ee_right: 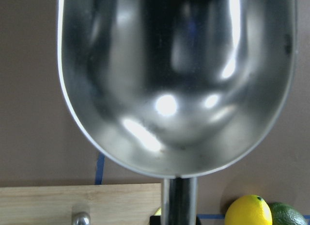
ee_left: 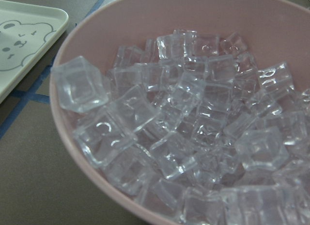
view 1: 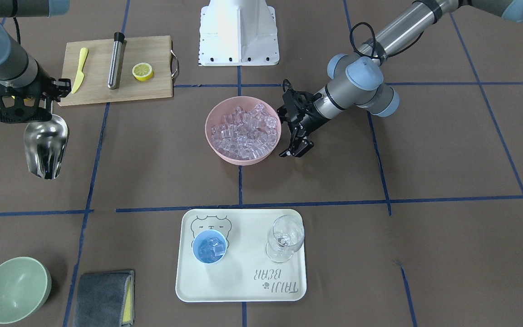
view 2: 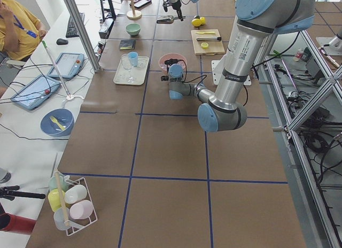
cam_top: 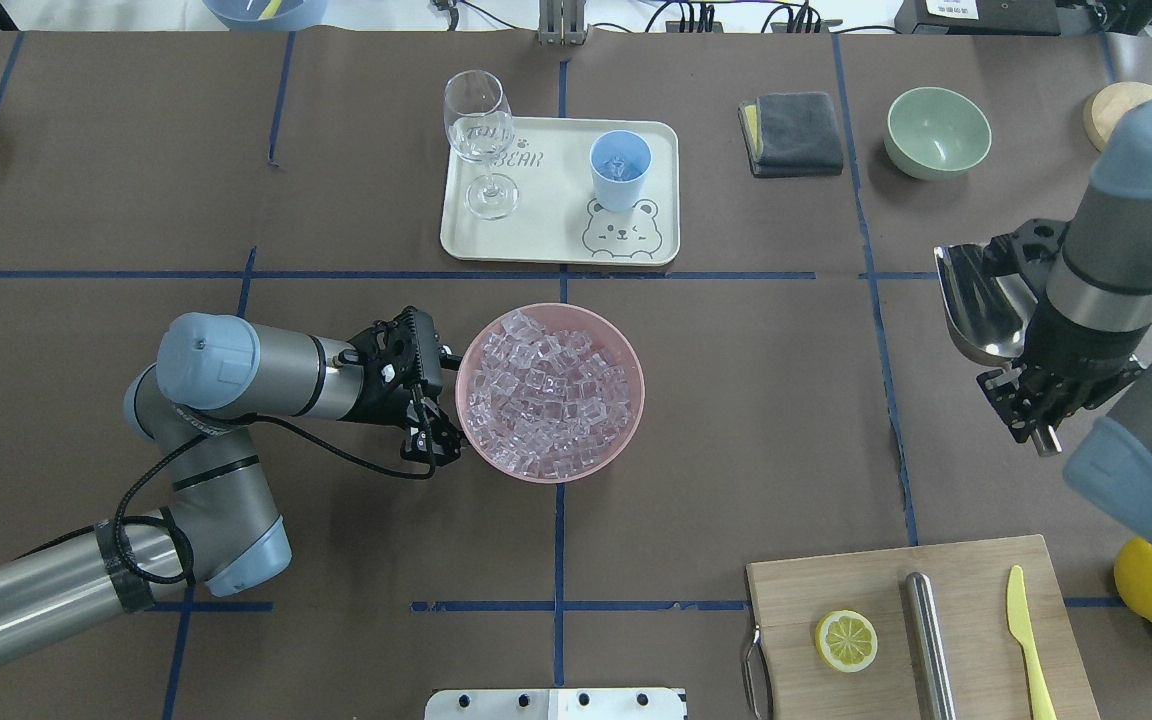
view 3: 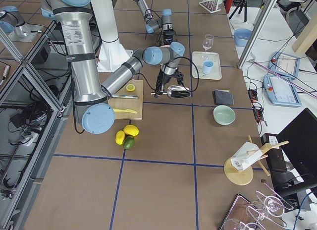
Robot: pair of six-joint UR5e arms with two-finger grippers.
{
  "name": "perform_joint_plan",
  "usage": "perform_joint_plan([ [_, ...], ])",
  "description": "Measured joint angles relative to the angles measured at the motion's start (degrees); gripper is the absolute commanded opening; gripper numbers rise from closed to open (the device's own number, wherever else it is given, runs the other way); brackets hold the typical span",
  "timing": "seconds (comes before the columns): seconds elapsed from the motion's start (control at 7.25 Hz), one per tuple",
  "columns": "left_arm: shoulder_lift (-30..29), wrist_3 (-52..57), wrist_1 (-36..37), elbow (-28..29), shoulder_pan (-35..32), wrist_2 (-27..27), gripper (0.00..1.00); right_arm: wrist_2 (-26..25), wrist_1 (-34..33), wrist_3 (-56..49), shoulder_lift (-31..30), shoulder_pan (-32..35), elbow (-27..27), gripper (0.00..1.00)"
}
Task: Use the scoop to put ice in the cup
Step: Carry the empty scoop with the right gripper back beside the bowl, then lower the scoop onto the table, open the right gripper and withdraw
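The ice [view 1: 243,131] fills a pink bowl [view 1: 243,160] at the table's middle. It also shows in the left wrist view [ee_left: 193,137]. The light-blue cup [view 1: 209,246] stands on a cream tray [view 1: 243,290] and holds a few cubes. My right gripper [view 1: 27,102] is shut on the handle of the steel scoop [view 1: 46,143], held in the air far to the bowl's side. The scoop's trough [ee_right: 174,79] is empty. My left gripper [view 1: 295,151] is open and points down beside the bowl's rim. I cannot tell whether it touches the bowl.
A clear wine glass [view 1: 284,238] stands on the tray beside the cup. A wooden cutting board [view 1: 152,88] carries a lemon half [view 1: 142,71], a steel cylinder [view 1: 116,61] and a yellow knife [view 1: 80,68]. A green bowl [view 1: 14,288] and grey cloth [view 1: 102,297] lie near the far edge.
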Motion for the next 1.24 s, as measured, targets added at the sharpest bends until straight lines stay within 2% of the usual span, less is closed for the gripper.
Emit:
perform_joint_plan([
  [0.41,0.0,0.0,0.0,0.0,0.0,0.0,1.0,-2.8,16.6,15.0,-4.3,-8.2,-6.1,0.0],
  [0.69,0.0,0.0,0.0,0.0,0.0,0.0,1.0,-3.5,19.9,17.1,-4.4,-10.4,-8.5,0.0],
  [0.83,0.0,0.0,0.0,0.0,0.0,0.0,1.0,-3.7,20.3,17.3,-4.3,-10.8,-9.0,0.15],
  [0.97,0.0,0.0,0.0,0.0,0.0,0.1,1.0,-3.8,20.4,17.2,-4.1,-11.0,-9.3,0.66],
  [1.1,0.0,0.0,0.0,0.0,0.0,0.1,1.0,-3.8,20.4,17.3,-3.9,-11.1,-9.5,1.0],
  [1.24,0.0,0.0,0.0,0.0,0.0,0.1,1.0,-3.9,20.5,17.4,-3.7,-11.1,-9.6,1.0],
])
